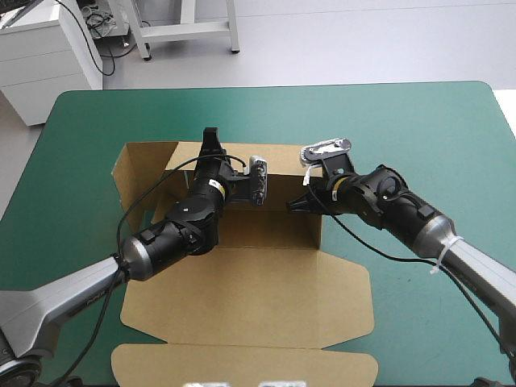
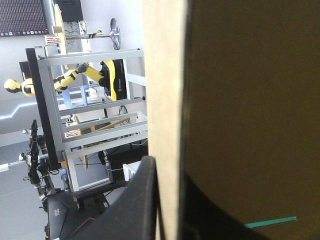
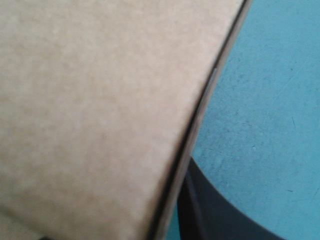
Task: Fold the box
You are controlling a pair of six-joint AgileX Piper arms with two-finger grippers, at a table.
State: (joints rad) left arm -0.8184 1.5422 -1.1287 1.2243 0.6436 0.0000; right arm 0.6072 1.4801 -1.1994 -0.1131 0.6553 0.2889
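Pinching box (image 1: 274,230) wall, left gripper (image 1: 211,139) jaws clenched and right gripper (image 1: 300,201) jaws closing, flat lid (image 1: 242,298) only overhead

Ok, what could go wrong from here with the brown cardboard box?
The left gripper pinches the far wall of the brown cardboard box by its edge; a pull might crease or tear it. The right gripper is closing on the right wall; uneven moves could spring the walls apart.

The box (image 1: 266,298) is matt brown board with a fibrous face; the teal-green cover (image 1: 419,129) is matt and finely scuffed.
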